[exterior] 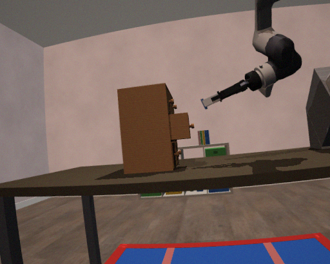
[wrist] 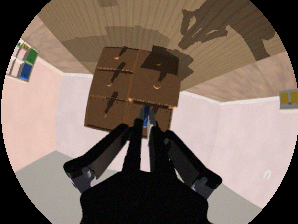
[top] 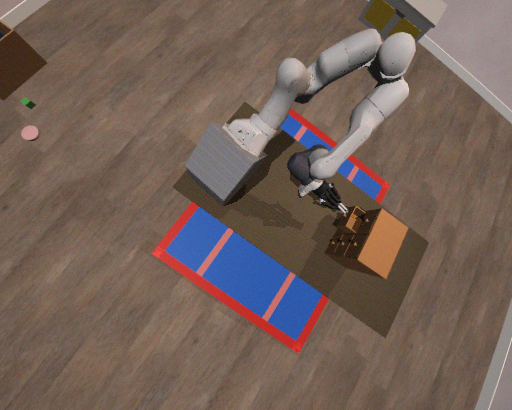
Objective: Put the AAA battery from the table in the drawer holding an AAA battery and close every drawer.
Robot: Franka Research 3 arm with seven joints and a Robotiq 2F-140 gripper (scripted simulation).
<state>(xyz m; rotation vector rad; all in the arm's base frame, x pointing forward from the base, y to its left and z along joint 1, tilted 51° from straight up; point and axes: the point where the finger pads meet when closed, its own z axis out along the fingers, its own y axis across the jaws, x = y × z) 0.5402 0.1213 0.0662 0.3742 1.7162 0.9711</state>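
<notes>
— Pink walls and a plank floor ring the dark desk; what stands on it?

— One small wooden chest, toward the desk's 4 o'clock corner in the top view, with the arm's grey pedestal at about 10 o'clock from it. In the top view, blue mats with red borders lie on the floor on two sides of the desk.

— Are the drawers in?

— All but one, as far as the exterior view shows. A middle-row drawer stands partly out of the front, level, its knob pointing toward the arm.

— And the end effector?

— It hangs in the air at about 2 o'clock from the open drawer in the exterior view, near it but apart, angled down toward the chest. Its fingers are drawn almost together on the AAA battery, a small pale cylinder with a blue tip that pokes out past the fingertips.

— What does the wrist camera add?

— The chest front fills the middle, the open drawer as a jutting front panel at 1 o'clock from the fingers, with a blue sliver between them. I cannot tell what lies inside that drawer.
</notes>
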